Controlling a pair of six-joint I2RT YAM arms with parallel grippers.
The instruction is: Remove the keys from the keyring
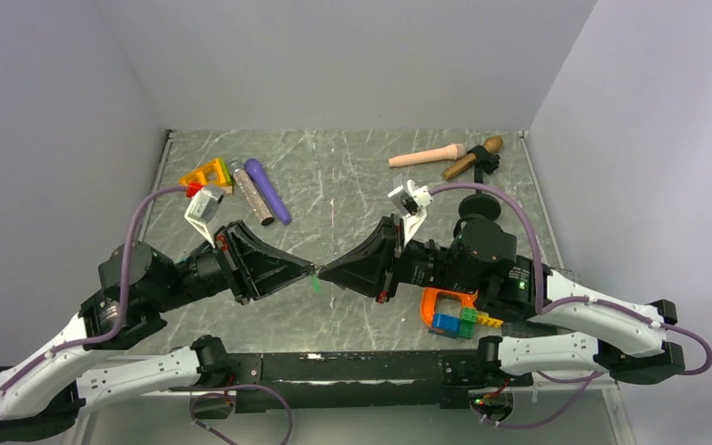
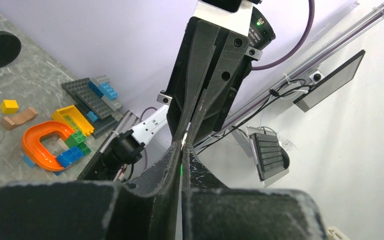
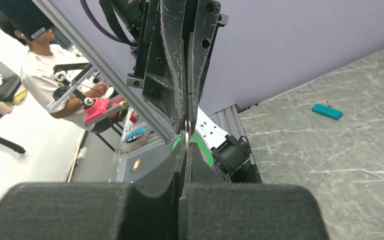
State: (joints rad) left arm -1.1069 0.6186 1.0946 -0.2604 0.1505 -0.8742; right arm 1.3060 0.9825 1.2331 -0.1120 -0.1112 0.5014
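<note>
Keyring [image 3: 186,124] and green key [image 3: 208,156] sit at the single point where the two arms meet, above the middle of the table [image 1: 334,167], and that meeting is what we read the coming move from. The left gripper [image 1: 310,270] and the right gripper [image 1: 326,272] point nose to nose along one line running across the table from side to side, so neither arm is nearer. Both are already on the thing. We judge that any separation will have to come along that shared line or by a twist about it. From the right wrist we see a small glint of metal just at the tip of the left gripper, which we take for the ring. Green shows on both sides of the right gripper's own closed tips. In the top view a speck of green hangs just on the near side of the meeting point. Too little of the green key shows for us to give its long axis. The right gripper is pinched fully closed, and the left has a slight gap between the jaws. We cannot tell which one clamps the ring and which the key, though a thin green line shows in the slit of the left one. The teal block [image 3: 327,111] lies flat on the table, well apart from both grippers and free of the ring, and we judge the green key still left.
</note>
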